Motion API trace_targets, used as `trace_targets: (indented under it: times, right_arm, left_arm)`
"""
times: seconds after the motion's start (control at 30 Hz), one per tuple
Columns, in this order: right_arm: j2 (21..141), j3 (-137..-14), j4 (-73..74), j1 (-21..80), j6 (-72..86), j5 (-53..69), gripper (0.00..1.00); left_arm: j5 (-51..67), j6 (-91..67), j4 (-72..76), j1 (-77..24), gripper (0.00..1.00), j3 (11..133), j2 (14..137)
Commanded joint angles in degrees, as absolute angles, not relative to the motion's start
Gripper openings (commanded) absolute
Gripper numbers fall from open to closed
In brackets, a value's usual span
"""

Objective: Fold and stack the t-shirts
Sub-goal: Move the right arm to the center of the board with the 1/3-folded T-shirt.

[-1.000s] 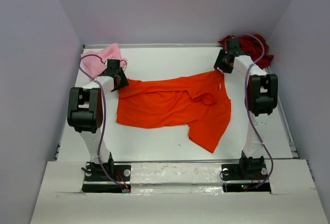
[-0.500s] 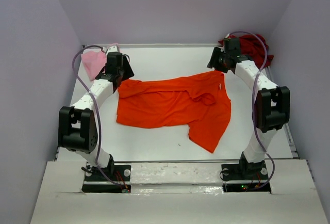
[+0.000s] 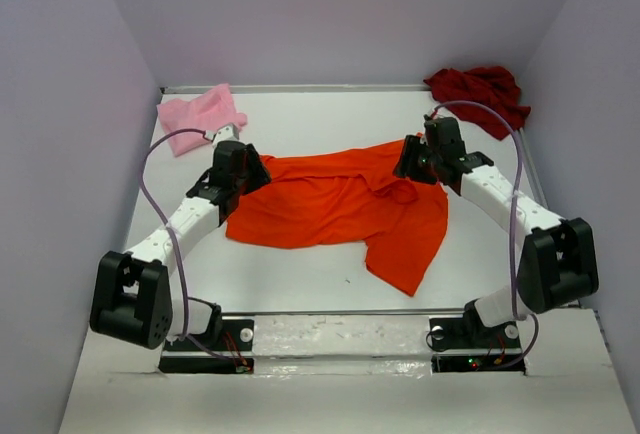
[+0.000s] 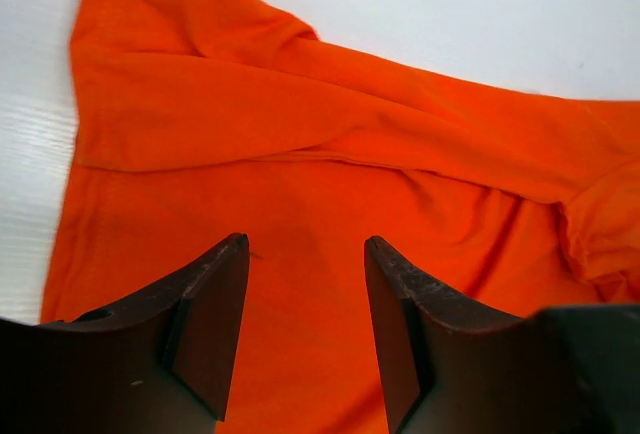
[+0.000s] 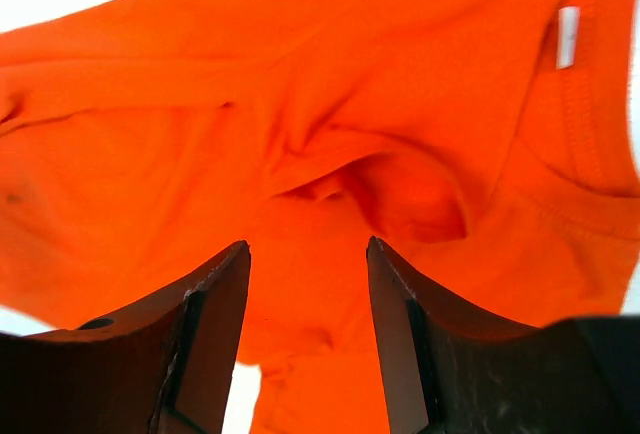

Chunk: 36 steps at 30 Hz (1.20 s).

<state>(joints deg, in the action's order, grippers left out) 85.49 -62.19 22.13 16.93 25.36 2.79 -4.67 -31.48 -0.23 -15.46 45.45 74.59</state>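
A: Where do we find the orange t-shirt (image 3: 340, 209)?

B: We see it in the middle of the table (image 3: 300, 279), spread out but rumpled. There are folds across its chest, and one lobe hangs down toward 5 o'clock.

A: And the other two?

B: We have the pink t-shirt (image 3: 200, 112) bunched in the far corner at 10 o'clock. The dark red t-shirt (image 3: 480, 92) is heaped in the far corner at 2 o'clock. Both lie well apart from the orange one.

A: What do we make of the left gripper (image 3: 250, 167)?

B: It sits over the orange shirt's 9 o'clock end, near the far left corner of the cloth. From the left wrist we look between its two dark fingers (image 4: 215, 324). They stand apart with nothing pinched between them, only orange cloth and a long crease beyond the gap.

A: And the right gripper (image 3: 408, 161)?

B: We place it over the shirt's 2 o'clock end, by the neck. Its fingers are parted too, and empty. Through the gap we see a deep pucker in the cloth. Off at 2 o'clock in that view is a small white label (image 5: 568, 36) beside the stitched collar (image 5: 598, 74).

A: Do the tips touch the cloth?

B: We cannot tell from either wrist view.
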Motion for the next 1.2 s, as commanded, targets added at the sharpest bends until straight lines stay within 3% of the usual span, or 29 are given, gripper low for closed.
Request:
trace_targets:
  times: [0.0,0.17,0.3,0.63,1.17]
  right_arm:
    - [82.10,-58.46,17.76,19.59,26.19,1.85,0.56]
    - [85.68,-55.72,15.65,20.21,26.63,0.36,0.56]
    - [90.69,-60.45,15.12,20.21,25.67,-3.16,0.56]
    - [101.42,-79.17,18.28,20.74,24.44,2.46,0.56]
    - [120.05,-96.76,21.18,27.77,22.67,4.92,0.56]
  left_arm:
    - [-9.05,-31.20,3.78,-19.68,0.59,46.05,74.87]
    - [-8.44,-32.60,6.14,-20.57,0.59,44.91,77.08]
    - [-6.42,-33.49,6.86,-21.44,0.59,43.94,75.15]
    - [-15.10,-21.54,-7.73,-21.97,0.60,62.74,69.34]
    - [-8.27,-20.21,1.13,-16.35,0.60,56.25,72.07]
